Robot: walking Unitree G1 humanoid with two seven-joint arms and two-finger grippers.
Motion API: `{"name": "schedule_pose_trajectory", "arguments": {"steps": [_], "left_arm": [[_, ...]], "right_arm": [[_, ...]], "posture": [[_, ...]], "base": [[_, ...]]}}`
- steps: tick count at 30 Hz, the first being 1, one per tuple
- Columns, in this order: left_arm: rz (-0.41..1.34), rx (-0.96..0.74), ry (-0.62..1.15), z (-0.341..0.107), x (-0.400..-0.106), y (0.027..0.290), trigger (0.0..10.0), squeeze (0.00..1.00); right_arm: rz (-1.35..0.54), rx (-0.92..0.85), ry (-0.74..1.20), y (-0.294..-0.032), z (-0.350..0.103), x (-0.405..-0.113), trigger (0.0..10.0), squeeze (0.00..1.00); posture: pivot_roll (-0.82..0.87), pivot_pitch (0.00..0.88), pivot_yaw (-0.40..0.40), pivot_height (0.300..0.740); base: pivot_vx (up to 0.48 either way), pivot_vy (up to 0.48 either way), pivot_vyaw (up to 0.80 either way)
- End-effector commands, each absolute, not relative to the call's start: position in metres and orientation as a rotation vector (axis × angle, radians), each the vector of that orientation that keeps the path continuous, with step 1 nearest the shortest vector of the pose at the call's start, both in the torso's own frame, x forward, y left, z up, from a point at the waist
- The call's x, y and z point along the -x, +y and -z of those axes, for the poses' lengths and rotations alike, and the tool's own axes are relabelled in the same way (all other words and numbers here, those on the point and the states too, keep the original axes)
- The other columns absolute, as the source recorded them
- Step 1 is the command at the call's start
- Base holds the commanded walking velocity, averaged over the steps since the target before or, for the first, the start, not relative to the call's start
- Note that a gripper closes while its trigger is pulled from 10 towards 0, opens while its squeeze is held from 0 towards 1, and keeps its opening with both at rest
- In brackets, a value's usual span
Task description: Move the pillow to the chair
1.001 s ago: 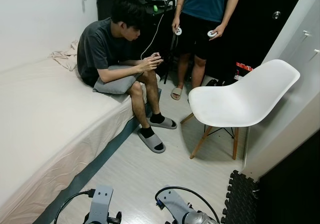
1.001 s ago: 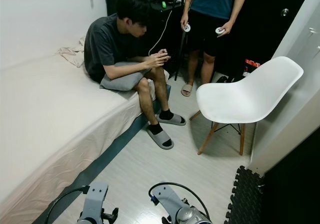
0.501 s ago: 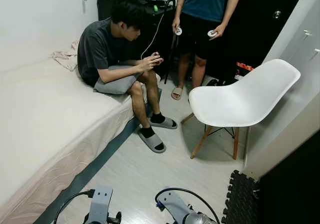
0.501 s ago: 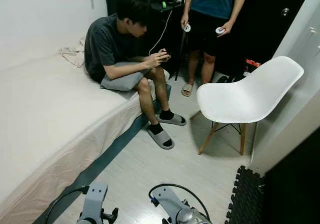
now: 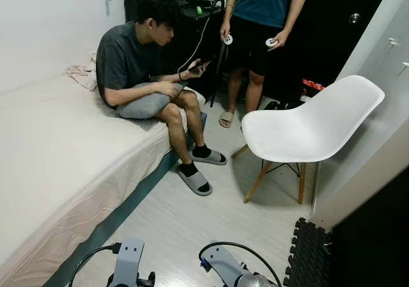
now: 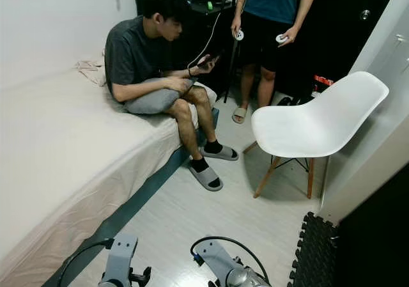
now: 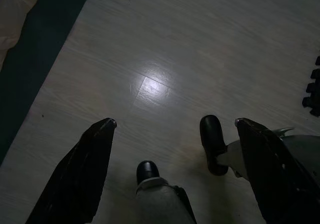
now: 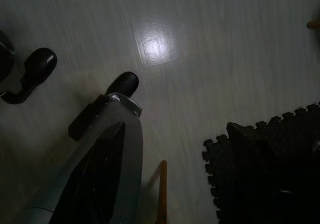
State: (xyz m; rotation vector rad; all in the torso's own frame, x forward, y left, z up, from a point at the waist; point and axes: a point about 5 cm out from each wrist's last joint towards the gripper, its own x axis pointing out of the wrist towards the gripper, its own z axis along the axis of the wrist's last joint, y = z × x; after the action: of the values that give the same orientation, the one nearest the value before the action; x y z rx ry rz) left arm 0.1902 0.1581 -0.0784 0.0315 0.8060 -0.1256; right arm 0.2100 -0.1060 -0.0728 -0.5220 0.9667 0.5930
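A grey pillow (image 5: 144, 105) lies on the lap of a person (image 5: 131, 57) who sits on the bed's edge, one forearm resting across it. The white shell chair (image 5: 307, 130) with wooden legs stands to the right, its seat bare. Both my arms hang low near the floor, the left arm (image 5: 128, 261) and the right arm (image 5: 236, 274) at the bottom of the eye views. My left gripper (image 7: 175, 121) is open over the pale floor. My right gripper (image 8: 176, 125) is open too, beside a black foam mat (image 8: 265, 154).
The bed (image 5: 51, 146) runs along the left wall. A second person (image 5: 262, 18) stands at the back holding two controllers, in front of a black cabinet (image 5: 185, 12). The seated person's slippered feet (image 5: 195, 178) rest on the floor between bed and chair. A foam mat (image 5: 310, 252) lies at the right.
The seated person has straightened up, lifted the phone hand higher and laid the other forearm on the pillow. My arms and the chair have not moved.
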Motion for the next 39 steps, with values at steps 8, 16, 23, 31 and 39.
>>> {"name": "schedule_pose_trajectory", "arguments": {"steps": [8,16,23,31,39], "left_arm": [[0.142,-0.02,0.82,0.0796,-0.189,0.152,10.0,0.0],[0.14,-0.021,0.819,0.0795,-0.1892,0.1521,10.0,0.0],[0.137,-0.024,0.819,0.0793,-0.1898,0.153,10.0,0.0],[0.132,-0.022,0.818,0.079,-0.1904,0.1532,10.0,0.0],[0.128,-0.022,0.818,0.0792,-0.1899,0.1536,10.0,0.0]], "right_arm": [[-0.589,0.552,0.984,-0.1129,0.0745,-0.2081,10.0,0.0],[-0.594,0.56,0.982,-0.1129,0.0744,-0.2084,10.0,0.0],[-0.596,0.562,0.979,-0.1124,0.074,-0.209,10.0,0.0],[-0.598,0.562,0.977,-0.1119,0.0734,-0.21,10.0,0.0],[-0.6,0.561,0.977,-0.1117,0.0732,-0.2102,10.0,0.0]], "posture": [[0.09,0.022,-0.145,0.74],[0.1,0.016,-0.144,0.74],[0.1,0.014,-0.143,0.74],[0.1,0.014,-0.145,0.74],[0.1,0.021,-0.144,0.74]], "base": [[0.0,0.0,0.0],[0.0,0.0,0.0],[0.0,0.0,0.0],[0.0,0.0,0.0],[0.0,0.0,0.0]]}}
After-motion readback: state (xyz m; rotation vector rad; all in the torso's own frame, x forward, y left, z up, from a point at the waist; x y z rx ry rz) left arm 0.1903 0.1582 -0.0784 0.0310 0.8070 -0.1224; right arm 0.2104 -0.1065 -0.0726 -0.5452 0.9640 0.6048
